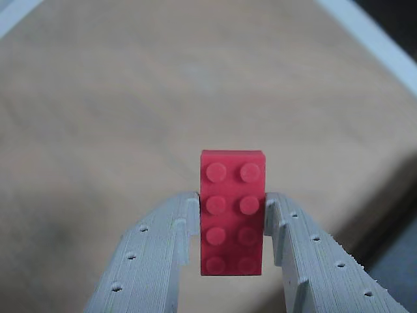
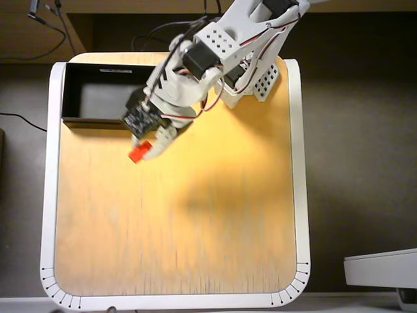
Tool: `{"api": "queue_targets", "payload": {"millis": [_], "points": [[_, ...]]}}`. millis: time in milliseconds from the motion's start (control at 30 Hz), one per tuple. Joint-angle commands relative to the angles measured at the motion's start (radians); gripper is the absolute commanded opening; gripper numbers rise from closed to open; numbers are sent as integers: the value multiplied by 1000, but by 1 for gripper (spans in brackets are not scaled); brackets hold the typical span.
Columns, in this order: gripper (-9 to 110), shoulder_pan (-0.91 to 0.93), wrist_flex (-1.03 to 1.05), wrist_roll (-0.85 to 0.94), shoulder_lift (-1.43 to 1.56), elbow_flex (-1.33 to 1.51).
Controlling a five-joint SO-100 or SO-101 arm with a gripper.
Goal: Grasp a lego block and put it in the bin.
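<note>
A small red lego block (image 1: 232, 212) with round studs sits clamped between my two grey fingers (image 1: 296, 251) in the wrist view, held well above the blurred wooden tabletop. My gripper (image 1: 231, 218) is shut on it. From overhead the lego block (image 2: 138, 153) pokes out of my gripper (image 2: 148, 147), just below the near wall of the bin (image 2: 73, 96). That bin is a black shallow open tray with a grey floor at the table's upper left. My arm covers its right end.
The wooden table has a white rim (image 2: 47, 195). My arm's base (image 2: 257, 81) stands at the top centre. Cables (image 2: 39, 26) trail at the upper left, and a grey-white device (image 2: 381, 268) sits off the table at lower right.
</note>
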State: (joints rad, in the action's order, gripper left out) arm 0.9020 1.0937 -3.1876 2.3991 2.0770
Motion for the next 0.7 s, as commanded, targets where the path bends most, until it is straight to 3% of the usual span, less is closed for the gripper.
{"api": "queue_targets", "payload": {"millis": [0,333,667], "points": [[1,155,9,-17,43,-167],[1,514,66,-121,-160,-167],[1,600,11,-149,-327,-166]]}}
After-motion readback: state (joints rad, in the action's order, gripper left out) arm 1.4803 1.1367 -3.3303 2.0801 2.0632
